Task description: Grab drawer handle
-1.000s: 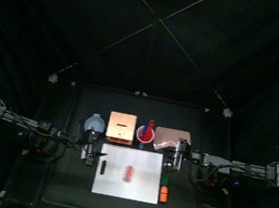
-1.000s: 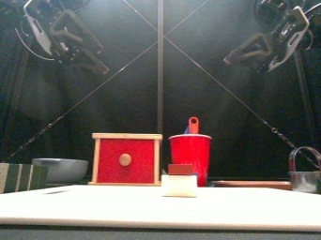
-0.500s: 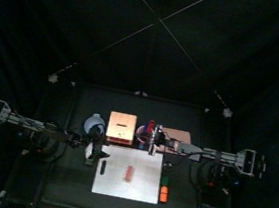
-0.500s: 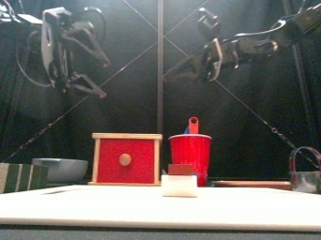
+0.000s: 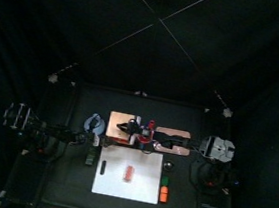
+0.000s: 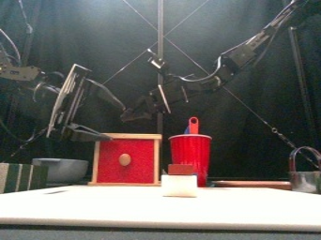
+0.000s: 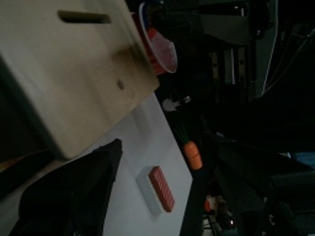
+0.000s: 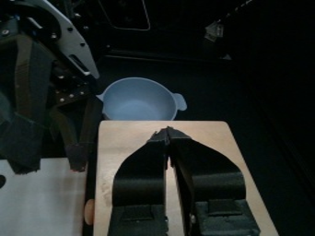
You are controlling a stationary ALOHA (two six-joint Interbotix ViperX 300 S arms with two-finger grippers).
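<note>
risks first: the handle (image 6: 124,159) is a small round knob, and the left end effector (image 6: 70,108), with its fingers spread wide, hangs at about 10 o'clock of the drawer (image 6: 145,171) in the front view, tilted and off to the side. if it comes in at that slant, one finger could hit the red face or the wooden frame and shove the whole box back across the table (image 6: 251,208). it could also close beside the knob and not around it. the right end effector (image 8: 167,138), its fingers pressed together and holding nothing, hovers over the box top, near 1 o'clock of the box. the two arms are close here and could knock each other. the cup (image 6: 191,157) stands just at the box's 3 o'clock (probably light, so easy to tip).

the drawer is a wooden box with a red front, shut. the pale knob sits at the centre of that face, toward the front camera, with nothing touching it.
</note>
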